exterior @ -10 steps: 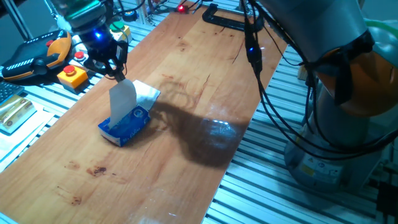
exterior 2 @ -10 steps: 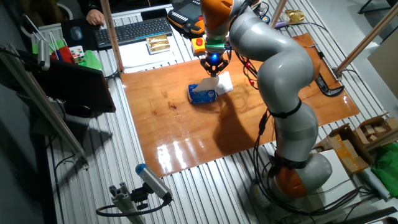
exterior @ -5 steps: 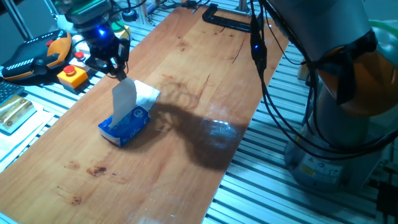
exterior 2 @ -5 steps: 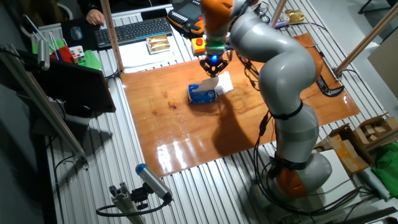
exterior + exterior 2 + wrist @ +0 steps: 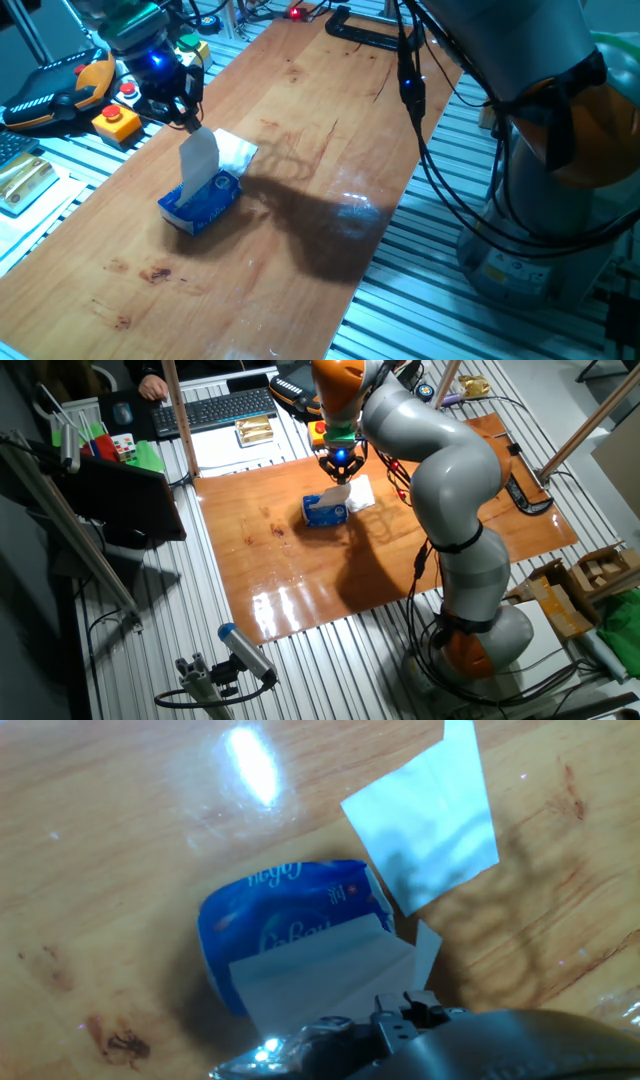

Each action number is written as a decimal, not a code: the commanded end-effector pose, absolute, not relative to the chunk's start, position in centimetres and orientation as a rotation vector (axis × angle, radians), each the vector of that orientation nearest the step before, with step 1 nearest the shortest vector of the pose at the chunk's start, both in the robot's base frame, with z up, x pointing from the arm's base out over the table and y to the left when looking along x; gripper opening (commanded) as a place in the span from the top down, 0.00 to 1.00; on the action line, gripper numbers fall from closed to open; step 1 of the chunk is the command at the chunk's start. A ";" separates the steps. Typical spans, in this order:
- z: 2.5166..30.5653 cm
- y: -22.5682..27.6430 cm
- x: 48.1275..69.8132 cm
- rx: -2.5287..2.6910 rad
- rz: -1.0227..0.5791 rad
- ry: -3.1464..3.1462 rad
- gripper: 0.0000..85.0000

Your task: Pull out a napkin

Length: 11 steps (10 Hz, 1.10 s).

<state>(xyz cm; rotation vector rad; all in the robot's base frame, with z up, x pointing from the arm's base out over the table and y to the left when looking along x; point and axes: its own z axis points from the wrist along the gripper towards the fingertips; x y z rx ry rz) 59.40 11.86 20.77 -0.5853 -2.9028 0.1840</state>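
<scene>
Since a second ago the two-finger gripper [image 5: 190, 122] has hardly moved, and the sheet below it looks the same; the pack has not shifted.

Nearest in the hand view, the gripper body fills the lower edge, and the thin white tissue napkin [image 5: 325, 982] runs straight up into it, so the fingers are clenched on the napkin's top edge, though the fingertips themselves are hidden there. Just beyond, the napkin's lower end still sits in the slot of the blue plastic tissue pack with white print [image 5: 275, 915], which lies flat on the glossy wooden table [image 5: 110, 850]. Further off, just beside the pack, lies the flat-folded white tissue square [image 5: 425, 825], apart from the held sheet.

From one fixed view the napkin [image 5: 198, 160] stands upright and taut between gripper and pack [image 5: 200, 200], so I judge the pull about half done: most of the sheet is out, the tail is not.

To finish well, the lift should probably go straight up along the sheet's line, slow and steady. A sideways tug could tear the soft tissue or tip the light pack, which nothing holds down. If the pack begins to rise with the napkin, easing off and pulling at a slight slant toward the slot's long side may free it.
</scene>
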 end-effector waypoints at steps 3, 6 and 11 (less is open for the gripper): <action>20.8 11.9 59.4 -0.619 0.212 -2.941 0.99; 21.5 11.1 59.4 -0.546 0.188 -2.915 0.99; 24.6 5.0 58.3 -0.354 0.260 -2.920 0.99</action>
